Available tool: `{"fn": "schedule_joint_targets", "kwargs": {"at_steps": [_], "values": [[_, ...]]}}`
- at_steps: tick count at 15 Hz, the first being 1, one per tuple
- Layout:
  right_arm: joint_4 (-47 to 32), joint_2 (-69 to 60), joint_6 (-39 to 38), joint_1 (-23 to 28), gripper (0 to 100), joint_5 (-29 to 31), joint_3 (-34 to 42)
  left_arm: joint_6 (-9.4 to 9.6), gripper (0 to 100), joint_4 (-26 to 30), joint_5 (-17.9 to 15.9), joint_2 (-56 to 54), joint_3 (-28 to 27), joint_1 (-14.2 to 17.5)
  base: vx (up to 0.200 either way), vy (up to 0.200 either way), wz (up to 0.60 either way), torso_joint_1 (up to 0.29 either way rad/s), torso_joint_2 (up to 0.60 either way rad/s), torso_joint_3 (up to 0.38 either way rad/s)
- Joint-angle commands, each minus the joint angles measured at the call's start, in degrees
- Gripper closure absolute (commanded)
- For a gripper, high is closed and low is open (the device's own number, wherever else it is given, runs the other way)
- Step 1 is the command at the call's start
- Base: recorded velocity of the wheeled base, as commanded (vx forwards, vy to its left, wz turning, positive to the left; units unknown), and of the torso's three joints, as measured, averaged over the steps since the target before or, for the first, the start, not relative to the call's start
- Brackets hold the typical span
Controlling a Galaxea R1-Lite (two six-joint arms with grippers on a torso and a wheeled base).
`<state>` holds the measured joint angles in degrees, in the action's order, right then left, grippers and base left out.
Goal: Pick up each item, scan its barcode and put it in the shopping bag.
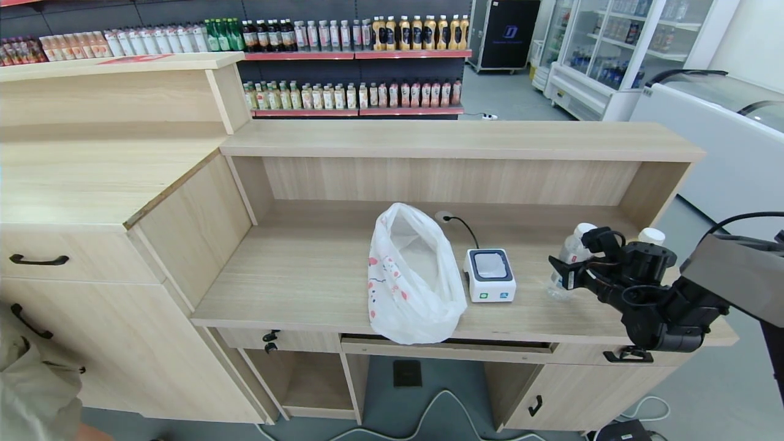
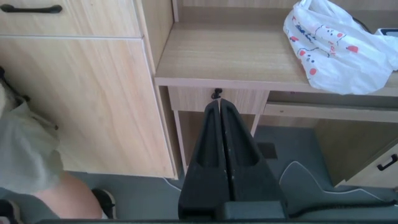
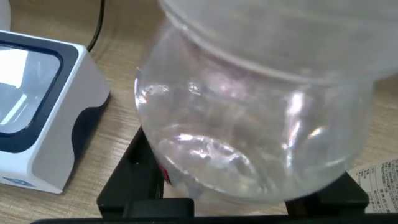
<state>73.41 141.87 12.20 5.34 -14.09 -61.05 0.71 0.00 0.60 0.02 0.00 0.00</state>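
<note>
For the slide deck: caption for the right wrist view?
The right gripper holds a clear bottle beside the barcode scanner on the counter.

Pale wood-grain counter [image 1: 294,275], white plastic, black metal.
The white shopping bag [image 1: 413,275] carries red and dark blue prints; at its 3 o'clock the white scanner [image 1: 489,274] has a navy frame, green and blue marks; farther that way, a clear white-capped bottle [image 1: 568,251] and the black right gripper [image 1: 579,257].

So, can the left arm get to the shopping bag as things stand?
Probably yes, once raised: the left gripper, shut, points at the drawer under the counter, and nothing stands before the shopping bag.
</note>
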Motion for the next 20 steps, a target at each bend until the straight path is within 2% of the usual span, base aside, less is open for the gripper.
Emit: {"fn": "schedule_joint_targets", "kwargs": {"at_steps": [1,4,6,8,9,10,11,13,14,16,18,20], "values": [[0.59,-0.02,0.19,0.11,100,0.12,0.58,0.08,100,0.00,0.02,-0.02,0.00,0.00,0.000,0.000,0.00,0.000,0.00,0.000],[0.06,-2.39,-0.43,0.46,100,-0.32,1.02,0.08,100,0.00,0.02,-0.02,0.00,0.00,0.000,0.000,0.00,0.000,0.00,0.000],[-2.31,-7.67,-5.52,0.20,100,-0.76,2.25,0.08,100,0.00,0.02,-0.02,0.00,0.00,0.000,0.000,0.00,0.000,0.00,0.000],[-13.12,-20.41,-13.52,-0.86,100,-4.01,6.73,0.08,100,0.00,0.02,-0.02,0.00,0.00,0.000,0.000,0.00,0.000,0.00,0.000],[-15.84,-23.57,-14.66,-0.86,100,-5.51,7.53,0.08,100,0.00,0.02,-0.02,0.00,0.00,0.000,0.000,0.00,0.000,0.00,0.000],[-20.85,-29.73,-16.16,-0.68,100,-8.67,8.76,0.08,100,0.00,0.02,-0.02,0.00,0.00,0.000,0.000,0.00,0.000,0.00,0.000],[-26.13,-37.81,-18.97,-0.24,100,-14.47,10.25,0.00,100,0.00,0.02,-0.02,0.00,0.00,0.000,0.000,0.00,0.000,0.00,0.000],[-30.26,-45.99,-22.49,1.16,100,-22.91,12.45,0.00,100,0.00,0.02,-0.02,0.00,0.00,0.000,0.000,0.00,0.000,0.00,0.000],[-33.25,-53.46,-25.12,2.66,100,-32.75,15.52,0.00,100,0.00,0.02,-0.02,0.00,0.00,0.000,0.000,0.00,0.000,0.00,0.000],[-36.50,-61.10,-26.97,3.27,100,-42.60,18.16,0.08,100,0.00,0.02,-0.02,0.00,0.00,0.000,0.000,0.00,0.000,0.00,0.000],[-43.35,-67.96,-29.87,2.13,100,-48.05,18.69,0.00,100,0.00,0.02,-0.02,0.00,0.00,0.000,0.000,0.00,0.000,0.00,0.000],[-49.94,-72.53,-31.89,-1.47,100,-49.63,18.78,0.08,100,0.00,0.02,-0.02,0.00,0.00,0.000,0.000,0.00,0.000,0.00,0.000]]}}
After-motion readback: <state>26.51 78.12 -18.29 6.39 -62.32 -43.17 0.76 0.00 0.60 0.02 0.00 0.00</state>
